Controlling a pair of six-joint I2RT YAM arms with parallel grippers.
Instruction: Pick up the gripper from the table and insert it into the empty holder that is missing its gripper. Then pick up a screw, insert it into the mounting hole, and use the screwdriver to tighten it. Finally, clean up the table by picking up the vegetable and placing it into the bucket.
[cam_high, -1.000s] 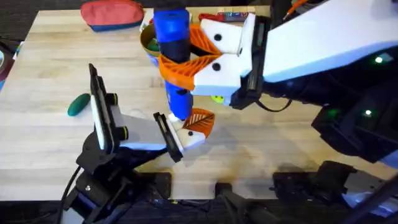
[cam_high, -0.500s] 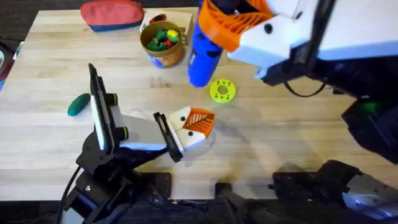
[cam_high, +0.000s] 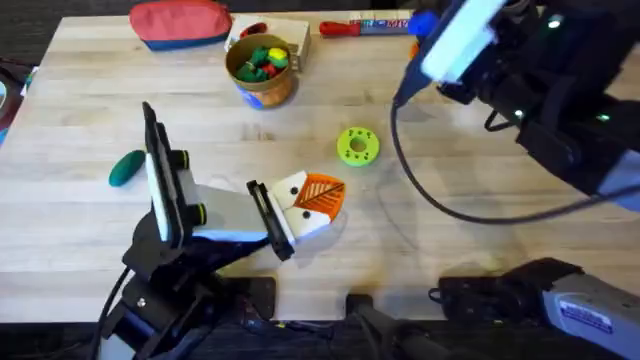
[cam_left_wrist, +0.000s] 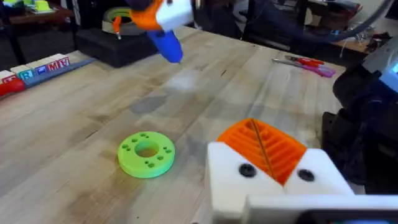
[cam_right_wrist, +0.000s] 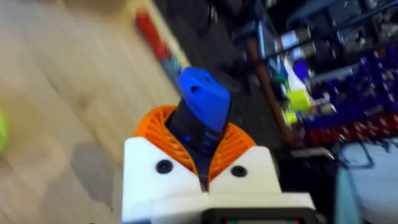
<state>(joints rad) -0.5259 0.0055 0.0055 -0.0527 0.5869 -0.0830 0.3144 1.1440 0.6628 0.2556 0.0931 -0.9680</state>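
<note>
Screwdriver (cam_right_wrist: 202, 109) sits pinched between the orange pads of the right gripper (cam_right_wrist: 202, 163), its blue body standing up out of the closed fingers; the left wrist view shows it off the table near the top middle, well away from a slim red-handled tool (cam_high: 340, 27). Holding it up and away likely keeps the bit clear of the work until a screw is ready — that is a guess from its position. Near the middle of the table, the left gripper (cam_high: 305, 205) rests low with its fingers pressed together, an orange pad and white block at its tip. I cannot tell whether the loose orange piece and its white holder are among those parts, so the state of the insertion step stays unclear. A lime-green disc with holes (cam_high: 358, 146) lies just beyond that gripper. At the left, well apart from everything, the dark green vegetable (cam_high: 126, 168) lies on the wood — not yet cleaned up. Its destination, the yellow bucket (cam_high: 262, 67), stands at the far side beside a red pouch (cam_high: 180, 22), already holding colourful toy pieces.
</note>
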